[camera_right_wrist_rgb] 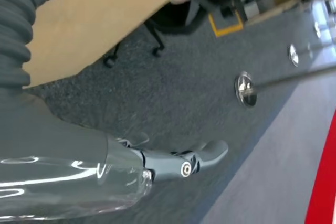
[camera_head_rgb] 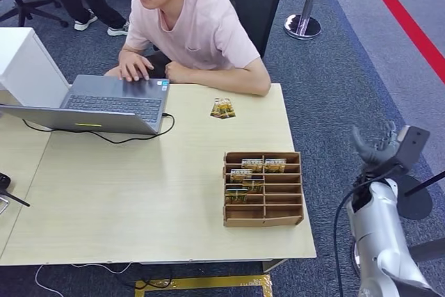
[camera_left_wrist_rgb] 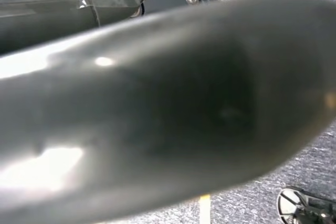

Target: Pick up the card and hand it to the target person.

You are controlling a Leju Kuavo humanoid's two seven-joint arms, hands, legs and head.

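Reaching in from the side, the right robot hand, empty with fingers apart beyond the pale wooden tabletop, should descend over the brown slotted cardboard rack holding the yellow-green cards, pinching one edge

Even, bright indoor light in the head view — sharp, soft shadows under the table. Left wrist view badly out of focus, with white glare lower left — right wrist view slightly motion-blurred.
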